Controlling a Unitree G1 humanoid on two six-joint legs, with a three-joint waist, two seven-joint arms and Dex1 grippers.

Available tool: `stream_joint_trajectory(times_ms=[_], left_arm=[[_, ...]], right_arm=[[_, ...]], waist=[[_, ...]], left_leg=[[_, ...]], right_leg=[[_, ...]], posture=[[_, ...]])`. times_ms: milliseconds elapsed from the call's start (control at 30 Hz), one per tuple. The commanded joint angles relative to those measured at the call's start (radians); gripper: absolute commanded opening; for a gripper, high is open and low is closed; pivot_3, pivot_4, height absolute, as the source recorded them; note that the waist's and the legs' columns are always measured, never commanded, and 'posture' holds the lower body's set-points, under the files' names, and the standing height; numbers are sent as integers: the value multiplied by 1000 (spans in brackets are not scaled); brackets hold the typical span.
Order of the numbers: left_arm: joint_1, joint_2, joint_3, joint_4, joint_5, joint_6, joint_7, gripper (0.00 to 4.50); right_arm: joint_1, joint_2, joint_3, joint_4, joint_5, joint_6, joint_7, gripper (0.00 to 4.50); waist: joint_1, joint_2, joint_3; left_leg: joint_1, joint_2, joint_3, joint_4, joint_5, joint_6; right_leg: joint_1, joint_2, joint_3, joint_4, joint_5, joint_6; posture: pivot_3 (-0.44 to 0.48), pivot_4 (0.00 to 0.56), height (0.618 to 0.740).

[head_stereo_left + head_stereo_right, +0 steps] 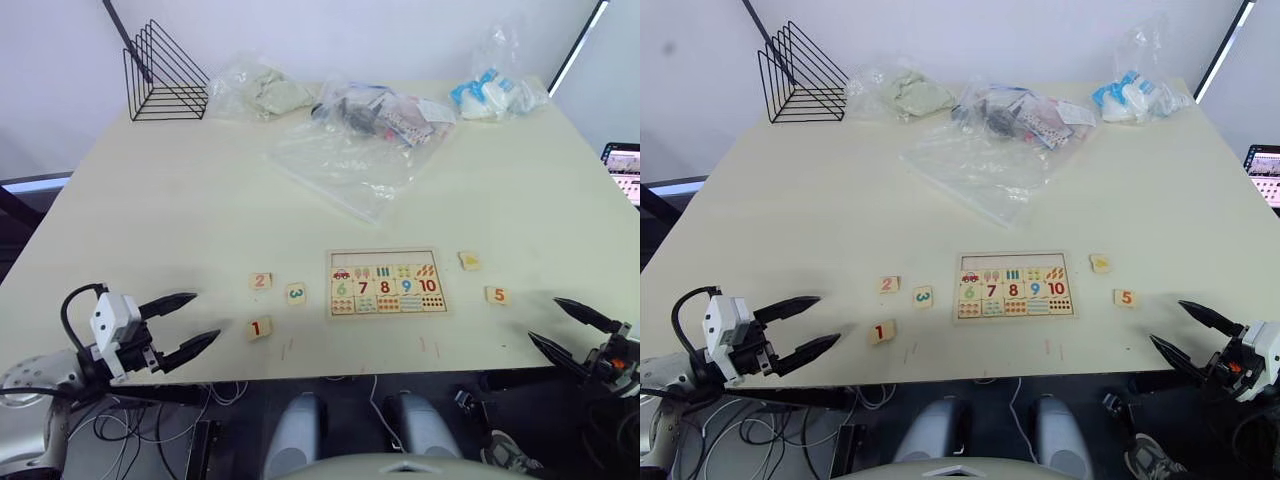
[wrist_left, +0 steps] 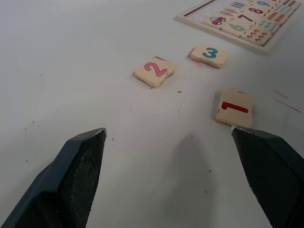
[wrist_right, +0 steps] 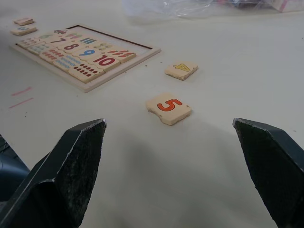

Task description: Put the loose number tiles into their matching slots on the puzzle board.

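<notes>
Small square light-wood tile with red 1 (image 1: 259, 327) is lying flat just ahead of the left gripper (image 1: 190, 325), fingers spread apart. Orange 5 tile (image 1: 497, 295) is lying near the right gripper (image 1: 565, 327), also spread apart, both off the flat rectangular light-wood puzzle board (image 1: 386, 283), whose long side is running left-right on the pale worktop (image 1: 200, 200).

Matt pale wood tiles (image 2: 155, 72) and board (image 1: 386, 284); smooth matt table (image 1: 200, 200); glossy clear plastic bags (image 1: 345, 160); black wire rack (image 1: 165, 75).

I'm working in what looks like an office or lab room: a pale table (image 1: 180, 200), a black wire file rack (image 1: 165, 75), a glowing monitor (image 1: 622, 170) and loose cables (image 1: 130, 425) underneath.
</notes>
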Motion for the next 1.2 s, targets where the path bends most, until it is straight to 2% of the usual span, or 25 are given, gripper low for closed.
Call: stream_joint_trajectory(times_ms=[33, 400, 567, 900, 1200], left_arm=[[1, 16, 11, -1, -5, -20, -10, 4463], [-25, 35, -34, -5, 30, -63, -45, 4463], [-62, 39, -75, -47, 30, -57, -50, 4463], [-109, 91, -133, -49, 38, -71, -125, 4463], [-178, 117, -210, -10, 113, -82, -120, 4463]], right_arm=[[2, -5, -12, -20, 10, -16, 1, 4500], [-11, 4, -9, -28, 26, -24, 24, 4500], [4, 18, 2, -94, 60, 8, 41, 4500], [45, -16, 66, -277, 123, 77, 168, 4500], [16, -25, 106, -266, 126, 71, 272, 4500]], waist=[[0, 0, 0], [1, 0, 0], [1, 0, 0], [1, 0, 0], [2, 0, 0]], left_leg=[[0, 0, 0, 0, 0, 0], [0, 0, 0, 0, 0, 0], [0, 0, 0, 0, 0, 0], [0, 0, 0, 0, 0, 0], [0, 0, 0, 0, 0, 0]], right_leg=[[0, 0, 0, 0, 0, 0], [0, 0, 0, 0, 0, 0], [0, 0, 0, 0, 0, 1], [0, 0, 0, 0, 1, 1], [0, 0, -1, 0, 1, 2]], posture=[[0, 150, 740], [0, 150, 740], [0, 150, 740], [0, 150, 740], [0, 150, 740]])
